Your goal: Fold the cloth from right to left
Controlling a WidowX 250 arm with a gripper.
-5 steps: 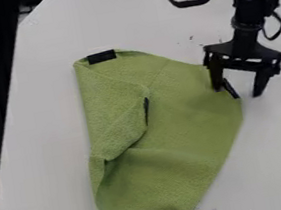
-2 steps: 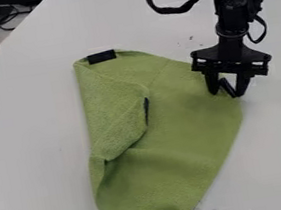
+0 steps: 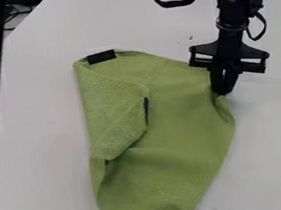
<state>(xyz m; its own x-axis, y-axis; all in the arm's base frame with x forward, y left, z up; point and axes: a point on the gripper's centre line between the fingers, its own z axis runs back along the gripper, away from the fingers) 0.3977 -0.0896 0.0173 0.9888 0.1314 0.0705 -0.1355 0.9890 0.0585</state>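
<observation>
Hand (image 3: 223, 91) pinched shut on green cloth (image 3: 179, 120), right of frame. Looks like grab step. Next: lift, bring over left.

Robotics laboratory or similar test station; the exact kind of room cannot be determined. Indicative features: a jointed black robot arm (image 3: 231, 15) with exposed cabling (image 3: 177, 3) and a two-finger hand (image 3: 224, 92); a plain white tabletop (image 3: 48, 142); and, beyond its edge at upper left, loose dark wires (image 3: 14, 14).
</observation>
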